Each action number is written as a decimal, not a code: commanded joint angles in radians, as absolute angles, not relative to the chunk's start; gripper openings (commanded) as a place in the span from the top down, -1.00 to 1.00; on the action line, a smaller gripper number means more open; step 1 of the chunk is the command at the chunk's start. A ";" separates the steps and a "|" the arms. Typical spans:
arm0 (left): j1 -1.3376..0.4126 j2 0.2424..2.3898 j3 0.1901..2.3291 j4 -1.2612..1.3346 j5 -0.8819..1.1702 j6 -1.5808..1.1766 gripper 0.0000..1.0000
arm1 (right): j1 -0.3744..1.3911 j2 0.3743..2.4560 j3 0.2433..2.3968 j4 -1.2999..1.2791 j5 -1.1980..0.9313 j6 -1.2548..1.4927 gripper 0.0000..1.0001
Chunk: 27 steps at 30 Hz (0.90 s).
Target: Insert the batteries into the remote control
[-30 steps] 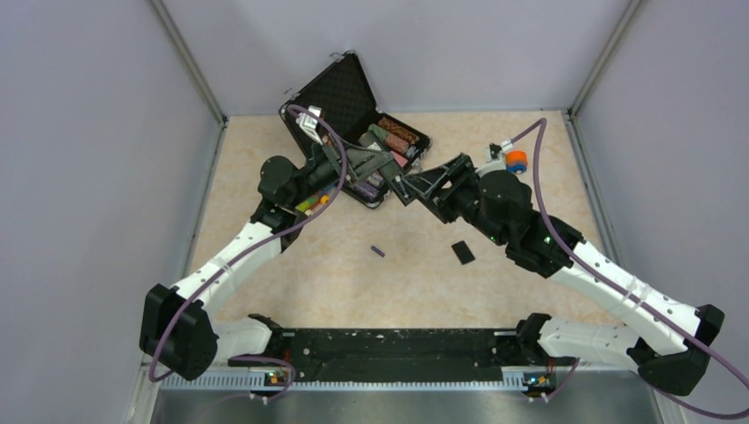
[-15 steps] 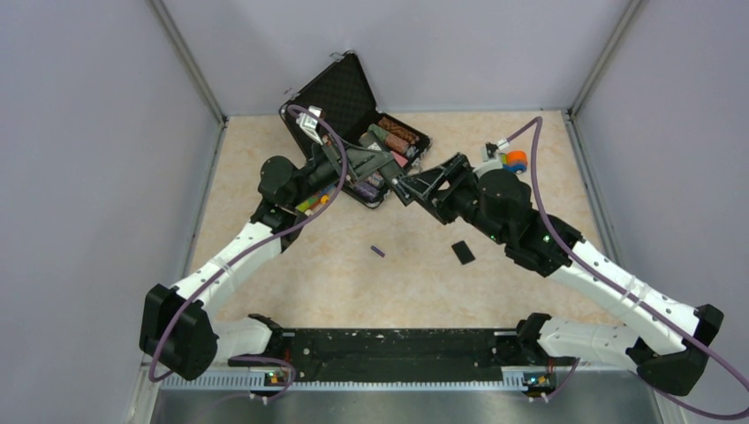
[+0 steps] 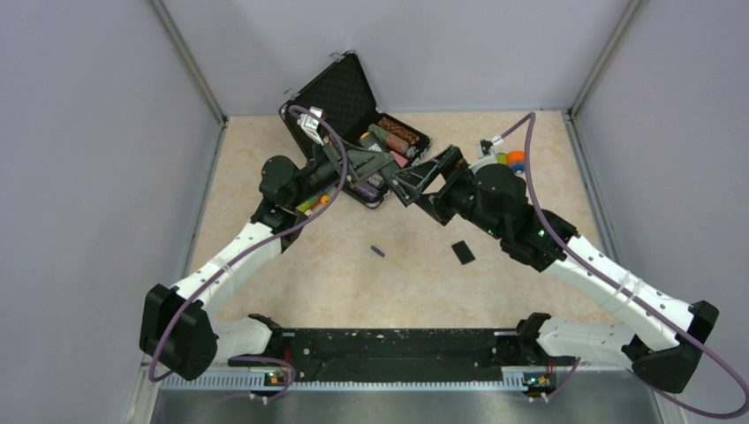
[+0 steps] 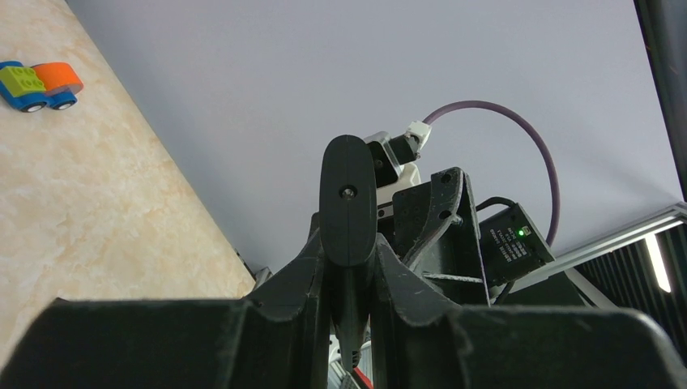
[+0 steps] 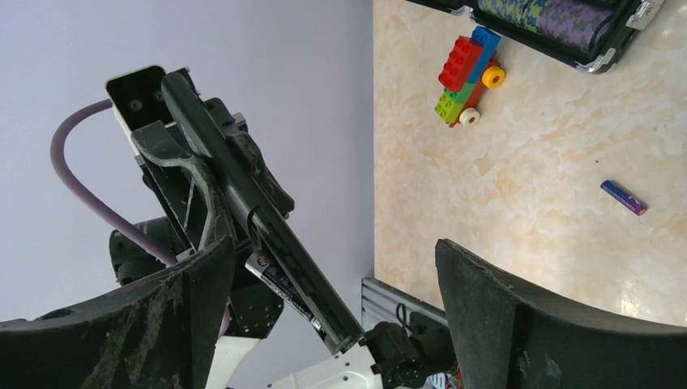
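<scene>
While the left gripper [image 4: 350, 271] clamps the remote control [image 5: 235, 194] aloft, the right gripper [image 3: 404, 185] hangs just beside it, jaws wide and empty. Purple battery [image 5: 623, 197]: on the table [image 3: 291, 265] at 6 o'clock of the remote, with the cover piece [image 3: 462, 252] at 4 o'clock. Advised: hold the remote steady and lower the right jaws squarely across the battery's middle.

One remote [image 5: 251, 219] was counted. One battery [image 3: 377, 251], purple, was counted. One flat black cover [image 3: 462, 253] was counted. One case [image 3: 337, 92] was counted; chips inside were too blurred to be numbered. Two toy cars were counted: orange car [image 4: 40, 81], brick car [image 5: 468, 77]. Two arms were counted: left arm [image 3: 238, 252], right arm [image 3: 609, 283]. Two purple cables [image 4: 486, 103] were counted, one per arm.
</scene>
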<state>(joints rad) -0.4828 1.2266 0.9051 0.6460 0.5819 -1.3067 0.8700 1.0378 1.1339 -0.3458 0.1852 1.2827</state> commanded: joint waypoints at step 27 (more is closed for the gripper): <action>-0.487 1.206 0.927 0.714 0.570 -1.304 1.00 | 0.860 1.071 1.134 -0.258 0.093 1.285 -0.48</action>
